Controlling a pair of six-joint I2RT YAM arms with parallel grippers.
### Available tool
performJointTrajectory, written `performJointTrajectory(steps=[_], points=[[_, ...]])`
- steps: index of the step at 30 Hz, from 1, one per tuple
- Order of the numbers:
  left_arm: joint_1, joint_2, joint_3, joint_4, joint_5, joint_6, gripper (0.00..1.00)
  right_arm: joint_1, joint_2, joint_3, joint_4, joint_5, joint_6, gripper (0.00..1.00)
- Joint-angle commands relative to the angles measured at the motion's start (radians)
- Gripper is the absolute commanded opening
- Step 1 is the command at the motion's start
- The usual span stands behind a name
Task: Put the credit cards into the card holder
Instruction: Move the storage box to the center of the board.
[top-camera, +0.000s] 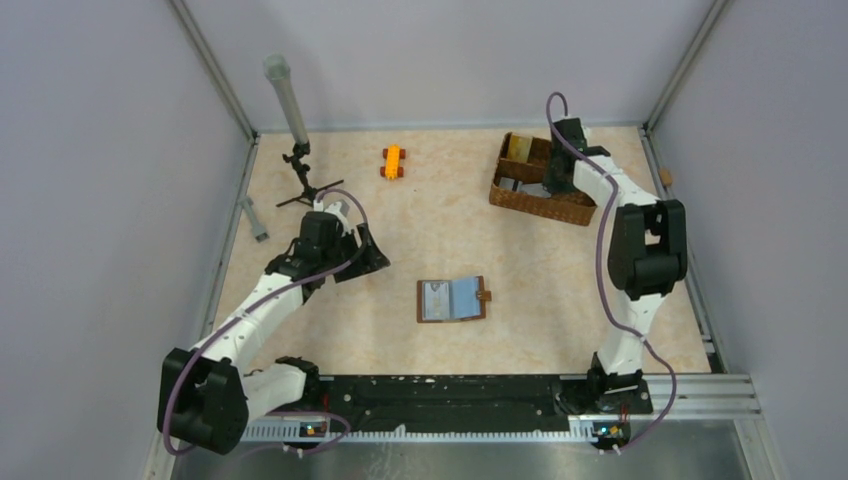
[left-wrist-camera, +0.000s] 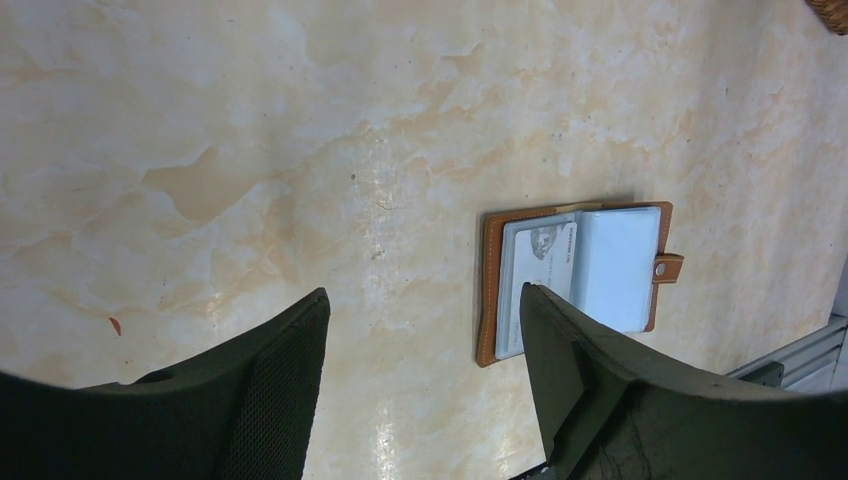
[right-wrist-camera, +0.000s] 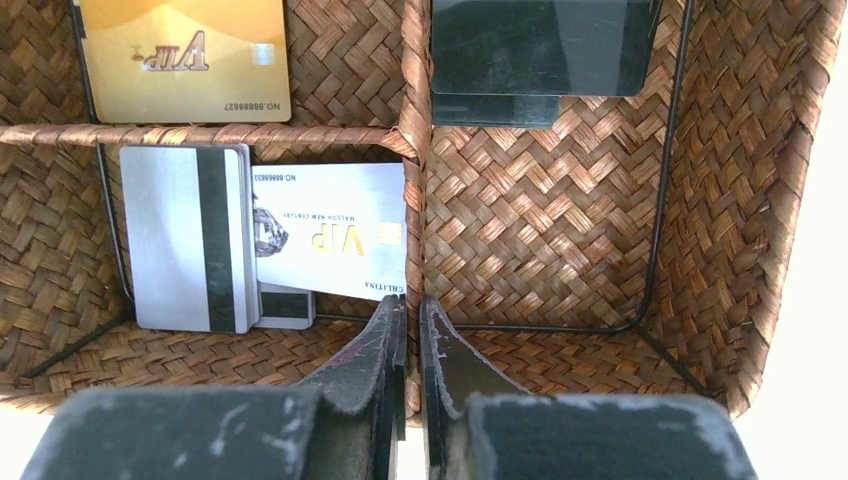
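Observation:
The card holder (top-camera: 452, 298) lies open and flat mid-table, brown leather with blue pockets; a pale card (left-wrist-camera: 540, 260) sits in its left pocket (left-wrist-camera: 575, 280). My left gripper (top-camera: 365, 262) hovers open to its left, nothing between the fingers (left-wrist-camera: 422, 295). My right gripper (top-camera: 555, 185) is down inside the woven basket (top-camera: 540, 208). Its jaws (right-wrist-camera: 412, 300) are shut to a narrow gap over the woven divider, and the left fingertip touches a corner of the silver VIP credit card (right-wrist-camera: 330, 235). A striped silver card (right-wrist-camera: 185, 240) lies beside the VIP card; a gold card (right-wrist-camera: 185, 60) and black cards (right-wrist-camera: 540, 50) lie in other compartments.
An orange toy (top-camera: 392, 162) sits at the back centre. A black stand with a grey tube (top-camera: 295, 130) and a grey bar (top-camera: 255, 218) are at the back left. Basket walls (right-wrist-camera: 770, 200) enclose the right gripper. A black rail (top-camera: 450, 390) runs along the near edge.

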Motion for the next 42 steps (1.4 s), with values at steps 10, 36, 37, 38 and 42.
performJointTrajectory(steps=[10, 36, 37, 38, 42], points=[[0.010, -0.044, 0.032, -0.027, 0.080, 0.070, 0.73, 0.054, -0.164, -0.131, -0.066, 0.052, 0.160, 0.00], [0.010, -0.166, 0.021, -0.093, 0.146, 0.090, 0.85, 0.384, -0.409, -0.194, -0.341, 0.186, 0.337, 0.53], [0.011, -0.166, 0.033, -0.104, 0.135, 0.098, 0.88, 0.384, -0.419, -0.168, -0.356, 0.197, 0.317, 0.55], [0.011, -0.165, 0.047, -0.117, 0.117, 0.105, 0.90, 0.384, -0.430, -0.144, -0.368, 0.214, 0.286, 0.57], [0.014, -0.156, 0.114, -0.153, 0.031, 0.132, 0.98, 0.362, -0.404, -0.013, -0.376, 0.236, 0.108, 0.67]])
